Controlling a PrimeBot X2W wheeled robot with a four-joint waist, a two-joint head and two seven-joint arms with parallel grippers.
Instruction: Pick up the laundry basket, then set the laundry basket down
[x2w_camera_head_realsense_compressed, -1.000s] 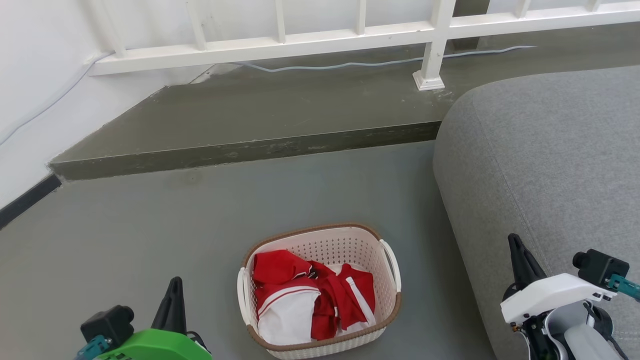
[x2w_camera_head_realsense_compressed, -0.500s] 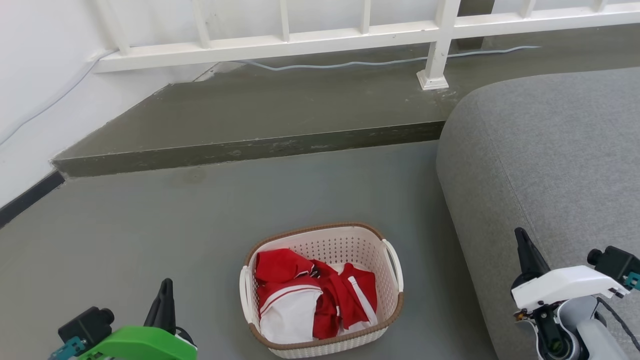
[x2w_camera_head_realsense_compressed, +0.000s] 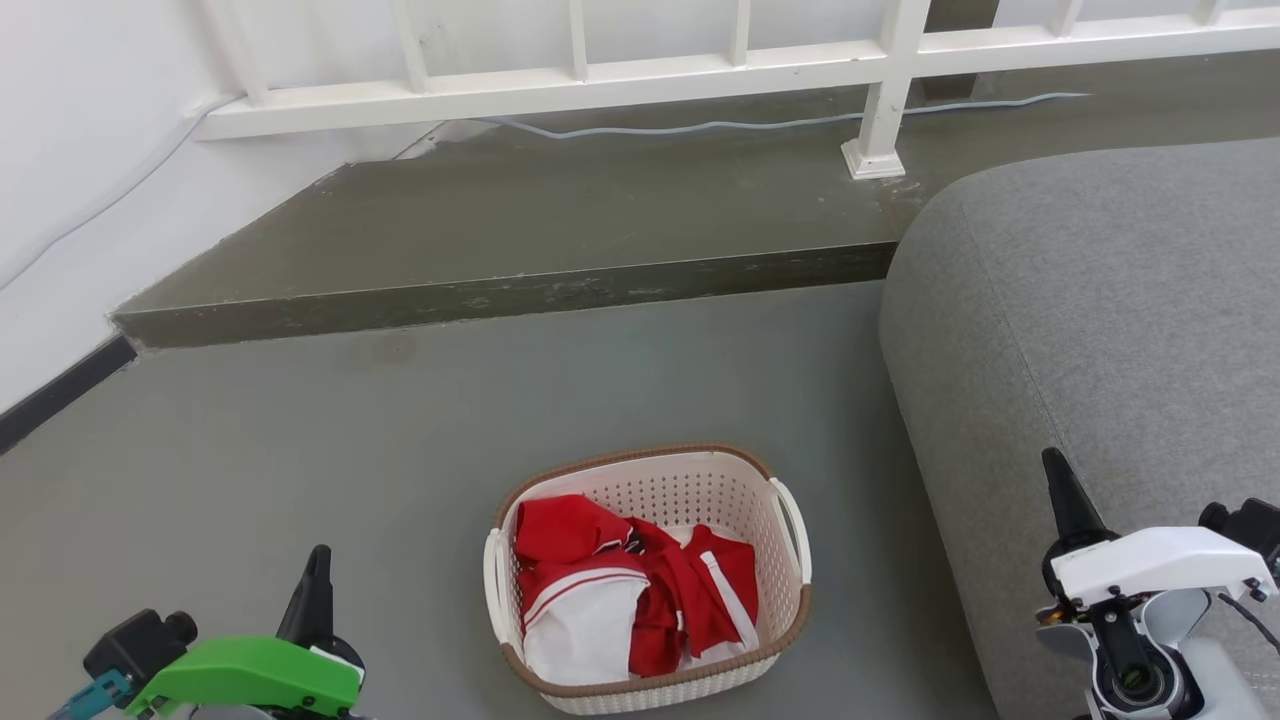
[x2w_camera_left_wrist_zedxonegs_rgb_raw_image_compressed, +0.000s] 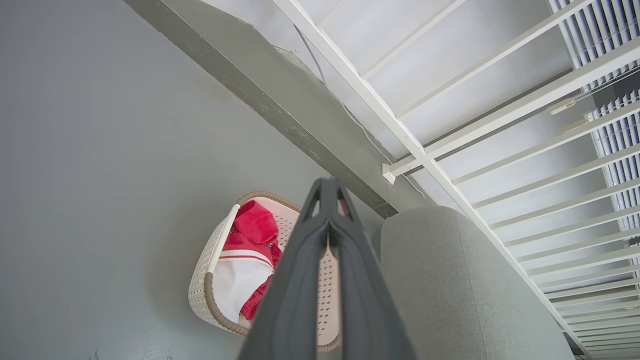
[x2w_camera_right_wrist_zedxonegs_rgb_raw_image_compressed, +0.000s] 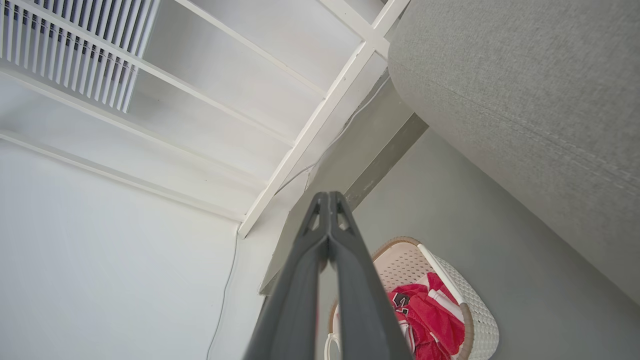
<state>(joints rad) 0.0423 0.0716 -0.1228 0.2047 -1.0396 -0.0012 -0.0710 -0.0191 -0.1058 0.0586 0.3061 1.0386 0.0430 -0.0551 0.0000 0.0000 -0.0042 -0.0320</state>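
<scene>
The laundry basket (x2w_camera_head_realsense_compressed: 790, 600) stands on the grey floor at the lower middle of the head view, cream-white and perforated with a brown rim and white loop handles, holding red and white clothes (x2w_camera_head_realsense_compressed: 620, 595). My left gripper (x2w_camera_head_realsense_compressed: 318, 566) is at the lower left, well apart from the basket, fingers shut together with nothing held. My right gripper (x2w_camera_head_realsense_compressed: 1056, 470) is at the lower right in front of the sofa, also shut and empty. The left wrist view has the basket (x2w_camera_left_wrist_zedxonegs_rgb_raw_image_compressed: 200, 292) behind my shut left gripper (x2w_camera_left_wrist_zedxonegs_rgb_raw_image_compressed: 327, 184); the right wrist view has the basket (x2w_camera_right_wrist_zedxonegs_rgb_raw_image_compressed: 482, 322) below my shut right gripper (x2w_camera_right_wrist_zedxonegs_rgb_raw_image_compressed: 327, 197).
A grey sofa (x2w_camera_head_realsense_compressed: 1100, 320) fills the right side, close to the basket. A raised grey step (x2w_camera_head_realsense_compressed: 520, 295) runs across behind, with a white railing (x2w_camera_head_realsense_compressed: 880, 100) and a cable on it. White wall with dark skirting at left.
The head view has shifted slightly. My left gripper has drifted left, my right gripper right, both away from the basket. The basket rests where it was.
</scene>
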